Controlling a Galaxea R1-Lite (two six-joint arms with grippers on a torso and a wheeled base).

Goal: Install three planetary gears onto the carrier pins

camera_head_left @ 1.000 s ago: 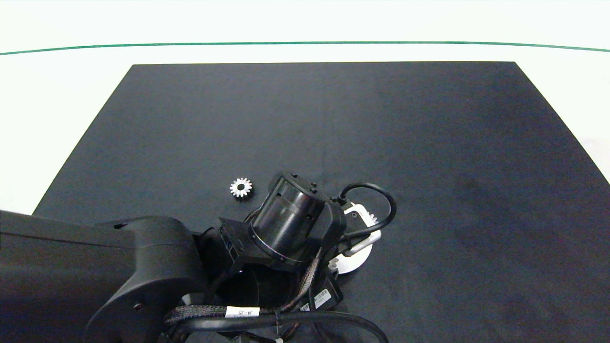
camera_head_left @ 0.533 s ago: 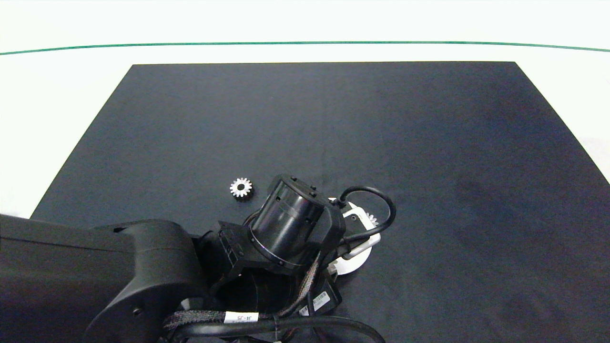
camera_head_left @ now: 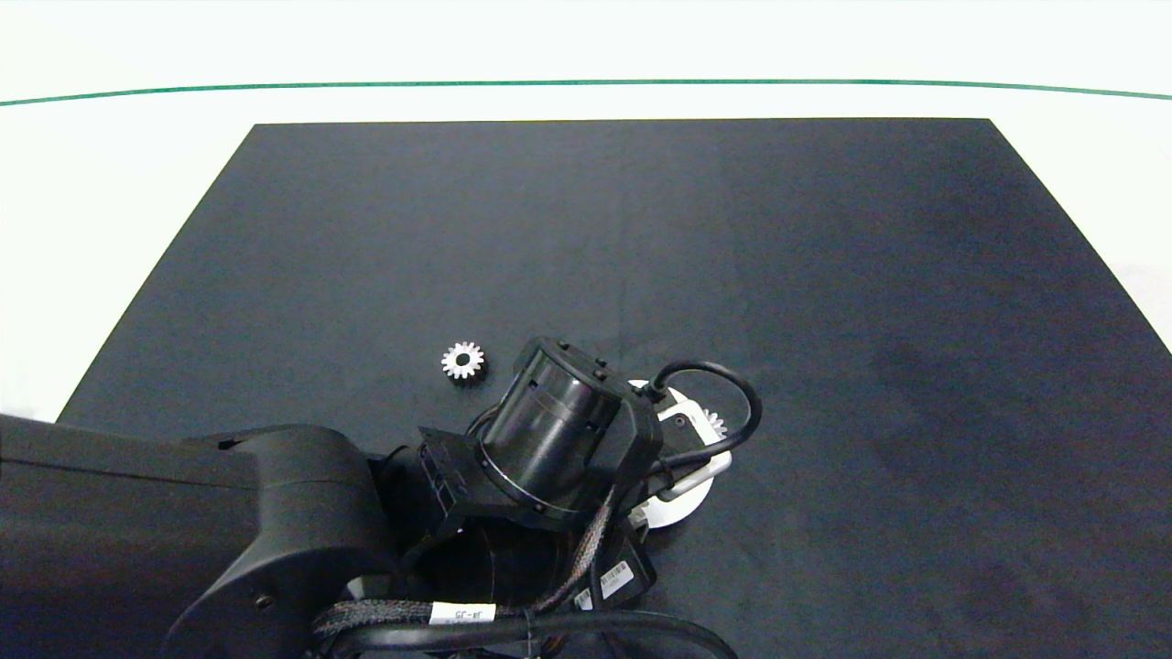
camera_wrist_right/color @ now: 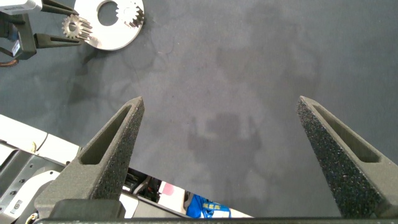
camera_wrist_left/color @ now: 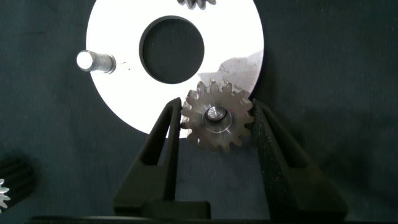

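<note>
The white carrier disc lies on the mat, mostly under my left wrist in the head view. One planetary gear sits over a carrier pin at the disc's edge, the pin tip showing in its hole. My left gripper is shut on it, a finger against each side. A second gear sits on the disc's far side. One pin stands bare. A third gear lies loose on the mat, left of the disc. My right gripper hangs open over bare mat, far from the disc.
A black mat covers the white table, with a green line beyond its far edge. My left arm fills the near left corner, its cable looping over the disc. The right arm is outside the head view.
My left wrist has shifted slightly left and lower over the disc. The loose gear has not moved.
</note>
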